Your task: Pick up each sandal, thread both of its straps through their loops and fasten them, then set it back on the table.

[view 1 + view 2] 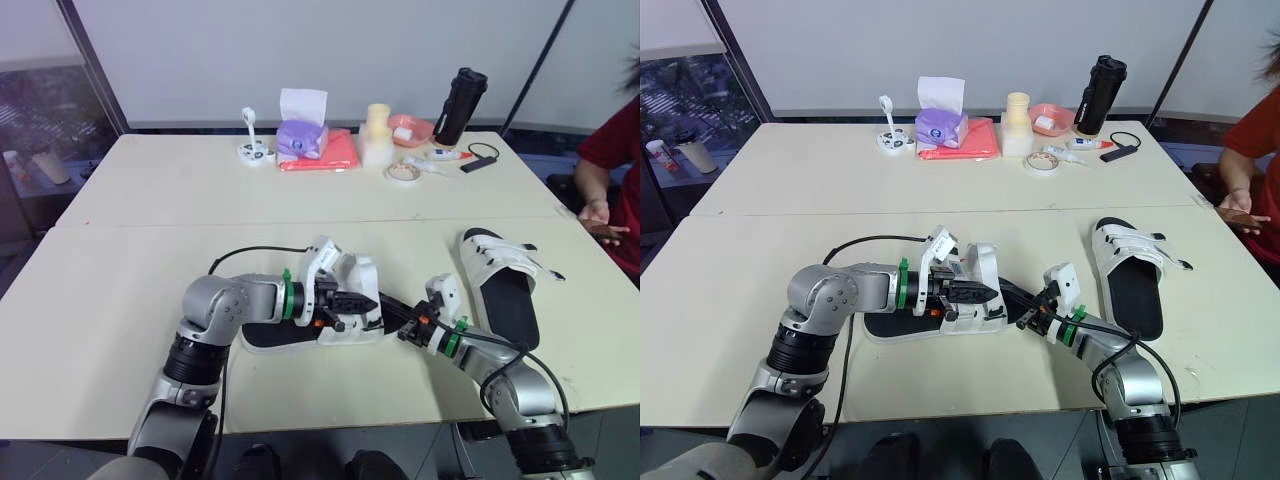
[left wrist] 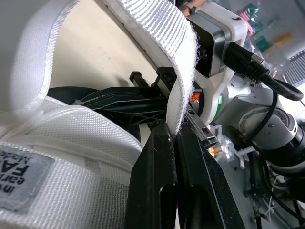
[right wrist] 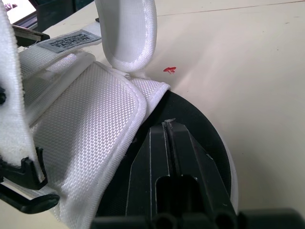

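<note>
Cream table (image 1: 150,250): spans both head views, with a seam across its middle.
back edge, left to right: white stand (image 1: 255,150); purple tissue pack (image 1: 302,138) lying on a red folder (image 1: 342,156); cream rolls (image 1: 377,135) stacked upright; tape roll (image 1: 402,172) lying flat in front of them; pink bowl (image 1: 410,128); black bottle (image 1: 460,105) standing upright.
left gripper (image 1: 362,302): reaches in from the left over the near sandal; fingers pressed together on a white strap, pinching its free end.
strap (image 2: 176,52): rises in a loop from the pinch, fuzzy face showing along one edge.
near sandal (image 1: 358,272): lies on the front half of the table between the two arms, black sole flat, white mesh upper standing up.
right gripper (image 3: 167,126): comes in low from the right; fingers closed against each other, tips resting on the black footbed just beside the edge of the white upper.
second sandal (image 1: 505,290): lies flat to the right, well apart from both grippers, strap ends sticking out sideways.
person (image 1: 610,170): red sleeve and a hand at the far right edge.
</note>
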Robot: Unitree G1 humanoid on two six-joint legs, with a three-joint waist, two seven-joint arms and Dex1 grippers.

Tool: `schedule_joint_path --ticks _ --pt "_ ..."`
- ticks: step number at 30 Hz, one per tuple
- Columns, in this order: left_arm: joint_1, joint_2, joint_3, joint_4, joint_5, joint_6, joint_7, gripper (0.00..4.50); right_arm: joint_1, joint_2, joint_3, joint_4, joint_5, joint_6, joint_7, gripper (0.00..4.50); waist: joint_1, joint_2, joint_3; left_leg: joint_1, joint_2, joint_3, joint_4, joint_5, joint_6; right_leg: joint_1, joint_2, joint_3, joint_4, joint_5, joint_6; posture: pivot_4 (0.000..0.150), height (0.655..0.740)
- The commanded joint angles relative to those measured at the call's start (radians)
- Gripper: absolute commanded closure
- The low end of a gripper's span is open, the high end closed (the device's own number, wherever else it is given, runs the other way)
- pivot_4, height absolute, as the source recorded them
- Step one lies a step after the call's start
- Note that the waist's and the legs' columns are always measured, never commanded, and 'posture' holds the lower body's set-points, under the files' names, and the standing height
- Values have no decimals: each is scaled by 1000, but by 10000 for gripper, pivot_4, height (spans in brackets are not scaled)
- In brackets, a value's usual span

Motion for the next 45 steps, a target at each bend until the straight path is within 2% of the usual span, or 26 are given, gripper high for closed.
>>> schedule_joint_path --ticks 1,10,18,29,35,45 --pt "9 24 -39 -30 5 -17 -21 44738 54 2 47 106 -56 52 -23 45000 0 0 0 0 0 0 0 0 0 0 0 0 0 0 0 1500 7400" --pt "-5 125 -211 -54 130 -193 -95 44738 56 1 45 106 -58 52 -22 45000 1 -1 -4 0 0 0 -1 0 0 0 0 0 0 0 0 1500 7400" --pt "-25 162 -291 -59 196 -334 -205 44738 61 3 42 105 -59 53 -24 45000 2 -1 -5 0 0 0 -1 0 0 0 0 0 -1 0 0 1500 7400" --pt "-20 211 -304 -67 187 -316 -306 44738 84 1 40 78 -53 65 -29 45000 2 -1 -6 0 0 0 -1 0 0 0 -1 0 -1 0 0 1500 7400" --pt "-51 108 -138 -21 37 -136 -244 44738 97 0 43 66 -51 69 -31 45000 1 -2 -6 0 0 0 -1 0 1 0 -1 0 -1 0 0 1500 7400" --pt "-31 182 -272 -17 180 -240 -247 44738 107 3 46 55 -49 75 -35 45000 3 -3 -8 0 0 0 -2 0 1 -1 -1 0 -1 0 0 1500 7400"
